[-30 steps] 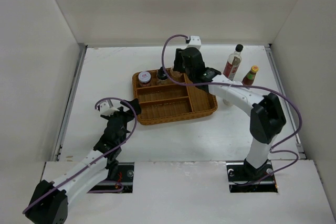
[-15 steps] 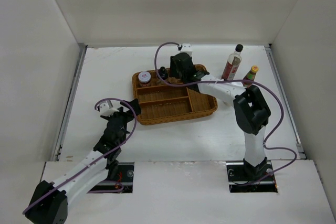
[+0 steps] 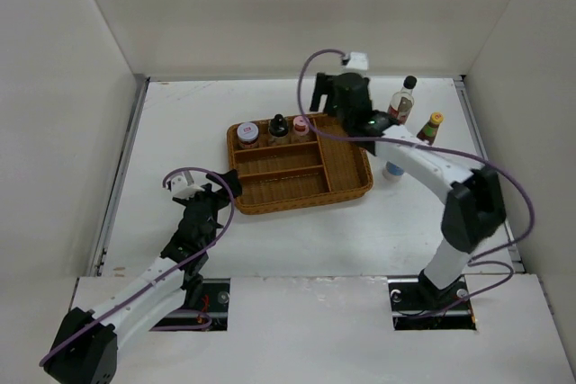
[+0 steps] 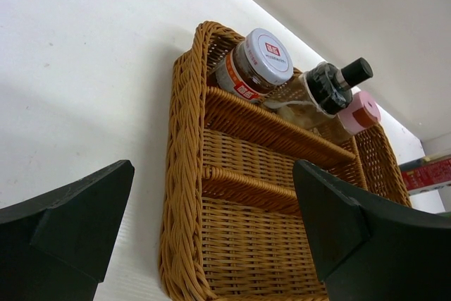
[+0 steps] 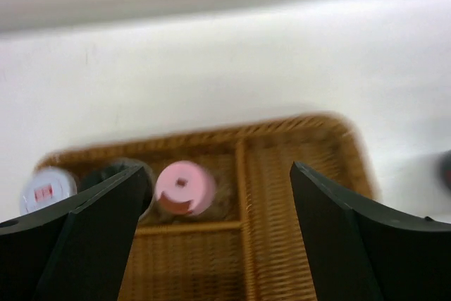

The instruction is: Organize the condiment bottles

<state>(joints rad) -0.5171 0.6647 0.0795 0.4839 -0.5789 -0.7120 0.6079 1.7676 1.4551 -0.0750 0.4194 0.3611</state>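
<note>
- Left gripper (image 4: 213, 170): jaws spread to their widest, holding and touching nothing. The brown wicker tray (image 4: 184, 174) lies just ahead of it and lower.
- Right gripper (image 5: 217, 174): jaws spread wide and empty, hanging above the tray's back compartment. The pink-capped shaker (image 5: 184, 187) stands upright directly beneath, apart from both fingers.
- To that gripper's left, same compartment: the small black-capped bottle (image 3: 278, 124), then the short white-lidded jar (image 3: 247, 135).
- To its right, on the bench (image 3: 180, 132) outside the tray: the silver-capped white-blue bottle (image 3: 393, 170), partly hidden by the arm; the yellow-capped green-necked bottle (image 3: 432, 128); the tall clear black-capped bottle (image 3: 400, 105).
- Step in hand, as judged: the shaker is placed; three bottles in, three out.
- Next move, as judged: the right gripper should lift clear of the caps, swing right, and close round one upright bottle without toppling its neighbours.
</note>
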